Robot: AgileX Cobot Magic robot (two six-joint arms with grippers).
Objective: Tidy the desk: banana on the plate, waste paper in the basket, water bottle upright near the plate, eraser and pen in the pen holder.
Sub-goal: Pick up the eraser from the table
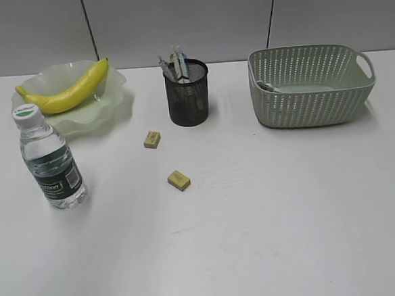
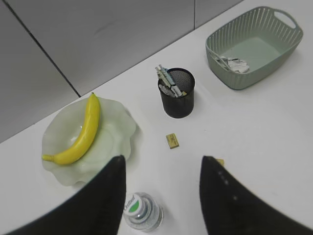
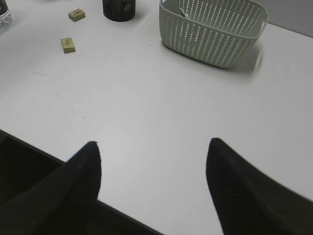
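the desk [image 1: 271, 237] is a plain white flat top with faint scuffs. at its far left the smooth yellow banana [image 1: 71, 92] lies curved in the pale green translucent plate [image 1: 116, 99] with a wavy ruffled rim. in front of the plate the clear plastic water bottle [image 1: 51, 161] stands upright, white cap up, dark green label round its body. the black wire-mesh pen holder [image 1: 188, 94], a cylinder, holds pens [image 1: 175, 65]. two small tan block erasers [image 1: 152, 139] [image 1: 179, 180] lie on the desk before it, apart from each other. the sage-green perforated basket [image 1: 313, 106] sits at the far right with the crumpled waste paper [image 2: 234, 63] inside.

the left gripper [image 2: 161, 166] hangs above the bottle cap, jaws parted, holding nothing. the right gripper [image 3: 154, 156] hovers over bare desk, jaws spread wide, empty.
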